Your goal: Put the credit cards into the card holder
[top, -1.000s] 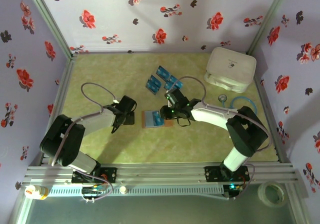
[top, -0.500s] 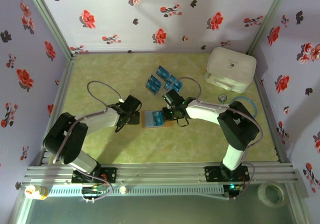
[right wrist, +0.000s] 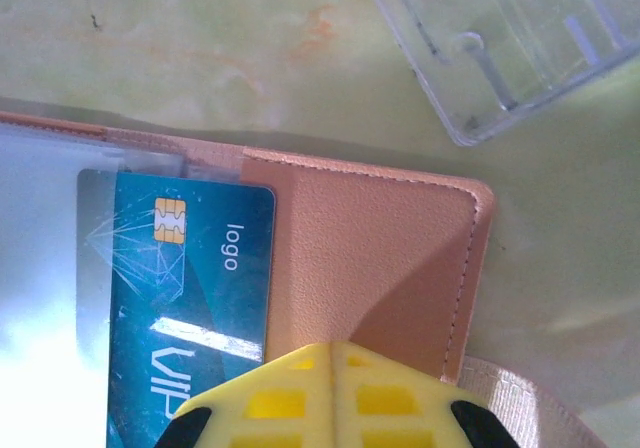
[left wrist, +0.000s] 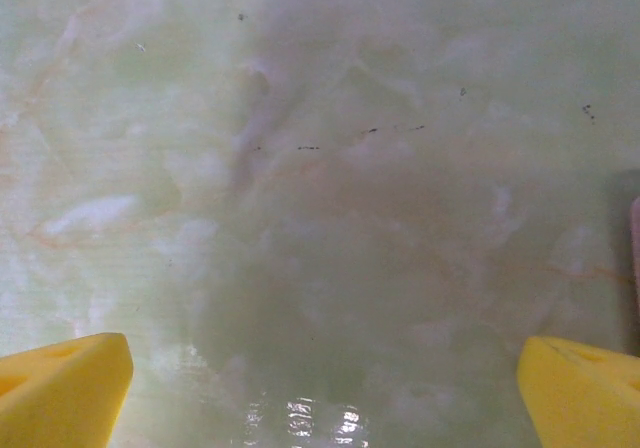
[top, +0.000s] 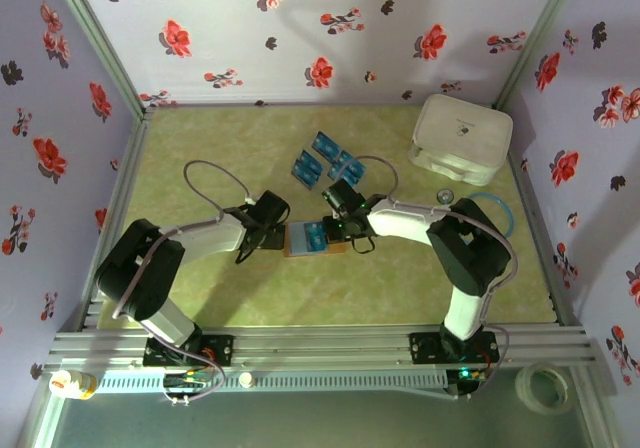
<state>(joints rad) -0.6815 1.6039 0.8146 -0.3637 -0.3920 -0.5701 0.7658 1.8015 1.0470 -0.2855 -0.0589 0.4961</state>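
The tan card holder (top: pixel 318 240) lies open at mid table, with one blue credit card (top: pixel 311 233) on it. In the right wrist view this card (right wrist: pixel 180 278) sits partly under a clear window of the card holder (right wrist: pixel 380 258). My right gripper (right wrist: pixel 330 368) is shut with nothing between its yellow fingers, its tips over the holder beside the card's edge. Several more credit cards (top: pixel 325 158) lie loose behind. My left gripper (left wrist: pixel 325 393) is open wide over bare table just left of the holder, whose edge (left wrist: pixel 634 238) shows at the right.
A big white rounded box (top: pixel 462 138) stands at the back right, with a blue ring (top: pixel 488 208) in front of it. A clear plastic case (right wrist: pixel 510 48) lies close beyond the holder. A tape roll (top: pixel 543 388) sits off the table's near right corner.
My left gripper has moved right, up to the holder's left edge. My right gripper has shut and lowered over the holder.
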